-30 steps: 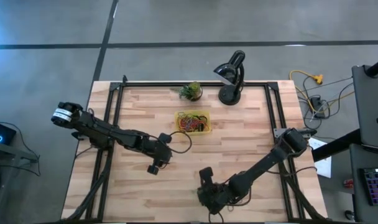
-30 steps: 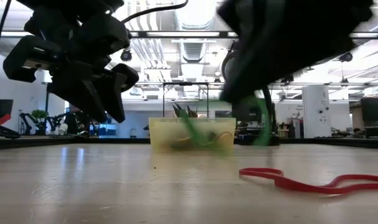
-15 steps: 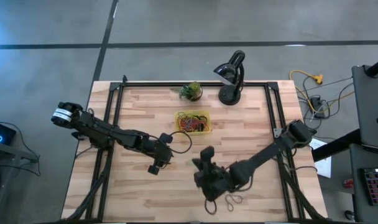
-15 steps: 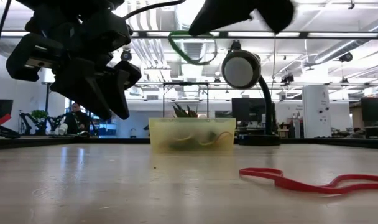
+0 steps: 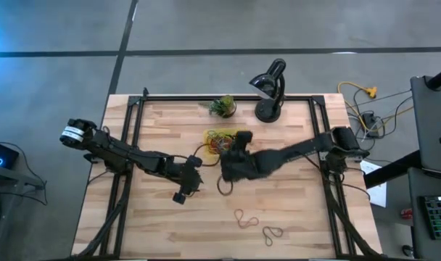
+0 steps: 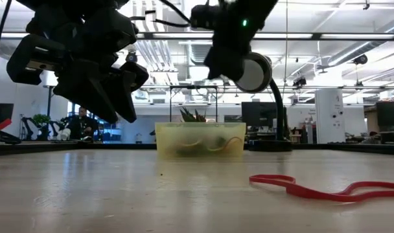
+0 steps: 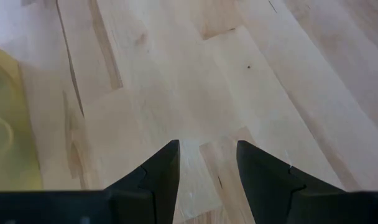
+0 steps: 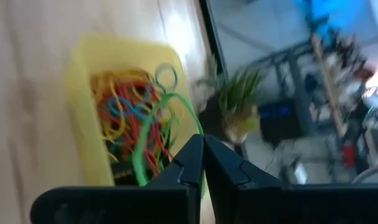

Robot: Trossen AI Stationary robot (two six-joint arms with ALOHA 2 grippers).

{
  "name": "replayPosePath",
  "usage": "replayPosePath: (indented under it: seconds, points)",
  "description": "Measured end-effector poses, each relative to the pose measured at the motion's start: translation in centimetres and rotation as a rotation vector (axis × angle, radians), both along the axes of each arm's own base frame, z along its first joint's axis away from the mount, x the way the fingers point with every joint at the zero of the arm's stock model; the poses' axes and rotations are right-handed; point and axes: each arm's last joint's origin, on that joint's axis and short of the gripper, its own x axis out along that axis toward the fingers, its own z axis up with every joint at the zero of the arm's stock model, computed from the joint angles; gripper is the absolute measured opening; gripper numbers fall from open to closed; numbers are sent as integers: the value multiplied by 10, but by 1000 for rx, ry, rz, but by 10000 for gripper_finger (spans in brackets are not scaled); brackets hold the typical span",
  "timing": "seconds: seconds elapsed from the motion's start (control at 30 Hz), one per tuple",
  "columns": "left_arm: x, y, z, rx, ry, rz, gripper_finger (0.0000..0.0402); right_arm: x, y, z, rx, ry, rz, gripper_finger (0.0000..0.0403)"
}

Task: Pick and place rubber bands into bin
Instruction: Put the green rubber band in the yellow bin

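Observation:
The bin (image 5: 215, 138) is a shallow yellow tray at the table's far middle, and several coloured rubber bands (image 8: 124, 118) lie in it. My right gripper (image 5: 237, 143) hovers at the bin's right part, shut on a green rubber band (image 8: 153, 134); the low view shows this gripper (image 6: 228, 57) above the bin (image 6: 200, 139). My left gripper (image 5: 181, 190) waits open over bare wood left of the bin, with nothing between its fingers (image 7: 166, 171). Loose rubber bands (image 5: 244, 217) lie on the table toward the near edge. My right gripper pinches a strand of the green band (image 8: 195, 129) between its two shut fingers. The fingers slant down toward the table's far edge. The band is lifted clear of the table and loops out ahead of the fingers, over the bin.
A small potted plant (image 5: 223, 106) and a black desk lamp (image 5: 270, 90) stand behind the bin at the far edge. Another loose band (image 5: 273, 233) lies near the front edge. A red band (image 6: 313, 188) lies on the wood close to the low camera.
My right gripper has risen and gone from the table's near edge toward the far edge, up to the bin, turning as it went. It has stayed shut, and the green band has come with it, lifted clear. The loose bands near the front edge now show.

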Motion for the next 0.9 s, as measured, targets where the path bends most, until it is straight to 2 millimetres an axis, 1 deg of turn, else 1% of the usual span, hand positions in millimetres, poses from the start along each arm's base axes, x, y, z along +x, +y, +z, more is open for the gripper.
replayPosePath:
  seconds: [0.13,0.37,0.57,0.67,0.9]
  points:
    - [0,0,0,-1,0,-2,144,-1,-25,-8,47,16,-74,8]
    - [1,-1,1,-3,-9,-2,144,-10,-46,-29,66,63,-139,8]
    - [2,-1,2,-8,-29,-2,144,-19,-57,-45,91,102,-177,8]
    - [2,-1,2,-8,-29,-2,144,-19,-61,-48,128,105,-179,8]
    - [2,-1,2,-8,-27,-2,144,-18,-66,-50,180,53,-206,8]
